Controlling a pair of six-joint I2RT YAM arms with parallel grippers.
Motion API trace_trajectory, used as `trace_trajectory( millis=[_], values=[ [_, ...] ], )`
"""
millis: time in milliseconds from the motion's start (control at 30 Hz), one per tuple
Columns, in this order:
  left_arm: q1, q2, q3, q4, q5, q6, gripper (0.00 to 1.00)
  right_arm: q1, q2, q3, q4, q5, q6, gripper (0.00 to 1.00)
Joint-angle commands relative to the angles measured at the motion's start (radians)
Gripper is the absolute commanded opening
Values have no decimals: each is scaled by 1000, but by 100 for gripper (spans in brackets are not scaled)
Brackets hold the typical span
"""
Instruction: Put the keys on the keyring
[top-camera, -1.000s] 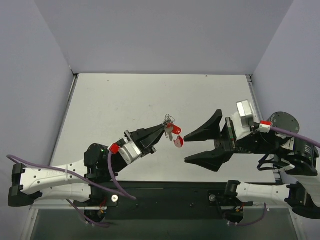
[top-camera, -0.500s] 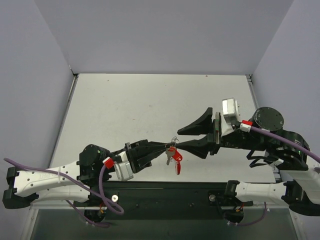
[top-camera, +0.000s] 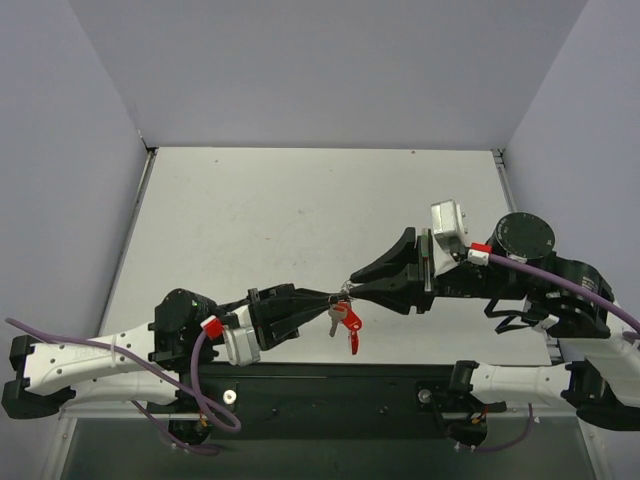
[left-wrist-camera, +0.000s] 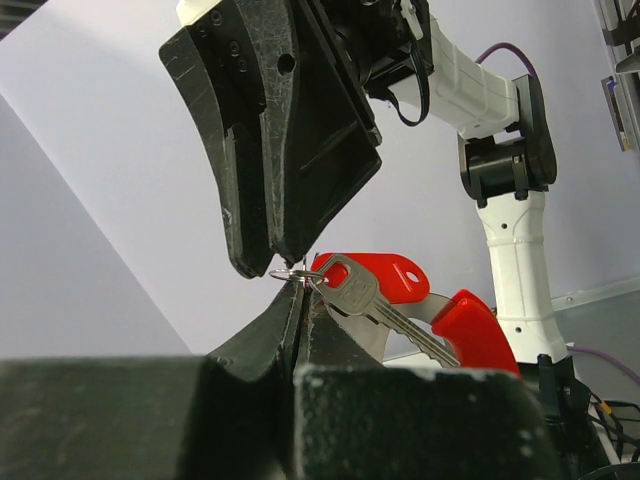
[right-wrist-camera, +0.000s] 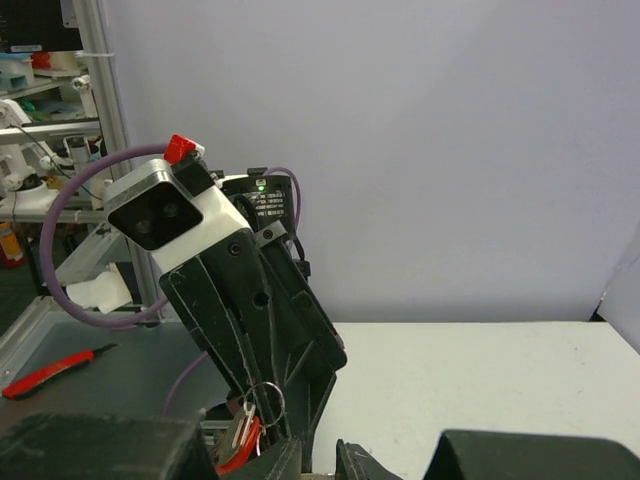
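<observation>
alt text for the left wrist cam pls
The left end effector, at the bottom, pinches a small keyring carrying a silver key and red plastic pieces. The right end effector reaches down from above, fingers nearly together, tips at the ring.

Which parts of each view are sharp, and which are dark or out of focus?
Top external: even light, no glare, the keys sharp but tiny. Left wrist: the keys crisp; fingers of the left gripper dark, blurred near the lens. Right wrist: the right gripper black and blurred at the bottom edge.
</observation>
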Motion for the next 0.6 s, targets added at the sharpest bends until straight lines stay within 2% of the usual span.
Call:
trace_trajectory(
  millis=[0, 567],
  values=[
    [0, -25, 47, 36, -10, -11, 0, -5, -23, 18, 22, -54, -2, 21],
    [2, -17, 76, 25, 1, -2, 0, -5, 14, 19, -15, -126, 18, 18]
  ],
)
